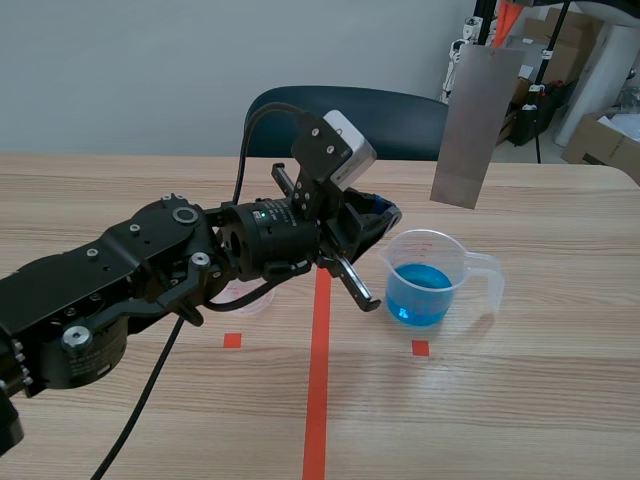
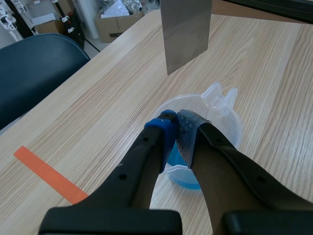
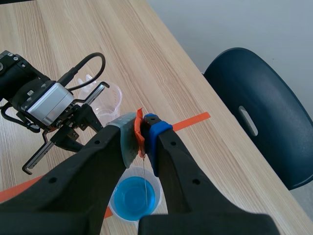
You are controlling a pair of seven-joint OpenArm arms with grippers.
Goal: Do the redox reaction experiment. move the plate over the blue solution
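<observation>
One flat grey metal plate (image 1: pixel 478 125) is seen raised at one o'clock of the clear plastic jug of blue solution (image 1: pixel 428 280). The left gripper (image 2: pixel 174 122) is clenched empty over the jug's rim. The plate is grasped by the right gripper (image 3: pixel 142 129).

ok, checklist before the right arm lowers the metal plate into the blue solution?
1. Right gripper shut on the thin grey metal plate: ok.
2. Plate lined up over the blue solution in the clear plastic measuring cup: ok, per the right wrist view.
3. Plate's lower edge above the cup's rim: ok.
4. Cup upright: ok.
5. Left gripper clear of the cup: not ok, it hangs shut at the rim; contact cannot tell.
</observation>
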